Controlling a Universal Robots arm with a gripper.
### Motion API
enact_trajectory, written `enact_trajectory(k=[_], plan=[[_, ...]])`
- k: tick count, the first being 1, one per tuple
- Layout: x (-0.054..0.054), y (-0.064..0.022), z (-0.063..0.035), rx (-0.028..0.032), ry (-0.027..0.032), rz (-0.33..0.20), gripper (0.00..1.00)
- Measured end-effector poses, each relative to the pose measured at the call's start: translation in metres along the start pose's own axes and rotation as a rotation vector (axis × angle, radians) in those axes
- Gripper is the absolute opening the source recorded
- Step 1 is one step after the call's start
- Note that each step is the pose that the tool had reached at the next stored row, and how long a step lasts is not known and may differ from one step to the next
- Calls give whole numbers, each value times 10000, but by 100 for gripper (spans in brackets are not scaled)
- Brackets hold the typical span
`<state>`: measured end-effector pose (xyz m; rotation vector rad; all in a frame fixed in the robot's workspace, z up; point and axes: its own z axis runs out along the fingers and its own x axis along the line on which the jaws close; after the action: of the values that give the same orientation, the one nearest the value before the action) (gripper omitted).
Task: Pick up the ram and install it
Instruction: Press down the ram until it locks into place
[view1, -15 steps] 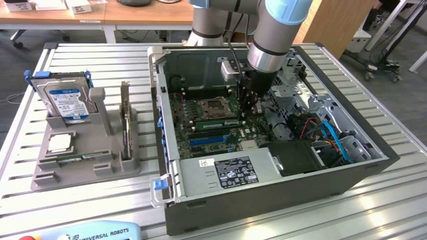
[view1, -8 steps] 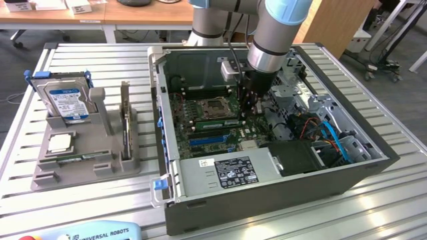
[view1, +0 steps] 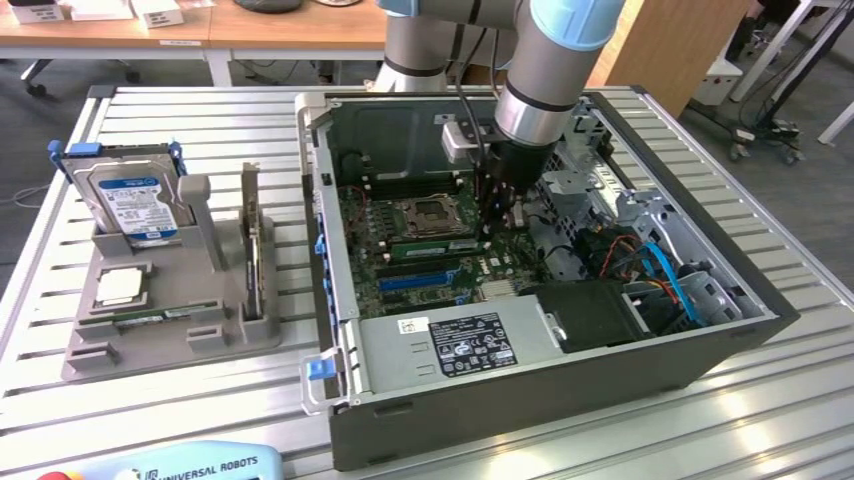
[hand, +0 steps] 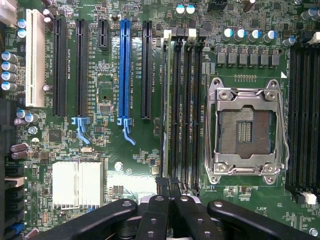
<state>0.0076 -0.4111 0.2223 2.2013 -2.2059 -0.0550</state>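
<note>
Above motherboard (hand: 125, 165), gripper (hand: 169, 187) closed, ram (hand: 171, 100) seated

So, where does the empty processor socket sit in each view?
Exterior view: processor socket mid-motherboard, inside the open computer case.
Wrist view: processor socket between two banks of memory slots.
Shared landmark: the blue expansion slot.

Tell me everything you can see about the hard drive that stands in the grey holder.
The hard drive is a silver metal box with a blue-and-white label and blue plastic rails on two sides. It stands on edge, leaning back, in the grey holder at the exterior view's left. Only the holder touches it.
</note>
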Motion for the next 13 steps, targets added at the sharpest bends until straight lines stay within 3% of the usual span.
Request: enact_trajectory(k=[13], plan=[[-2, 12, -271, 0, 2, 1, 10]])
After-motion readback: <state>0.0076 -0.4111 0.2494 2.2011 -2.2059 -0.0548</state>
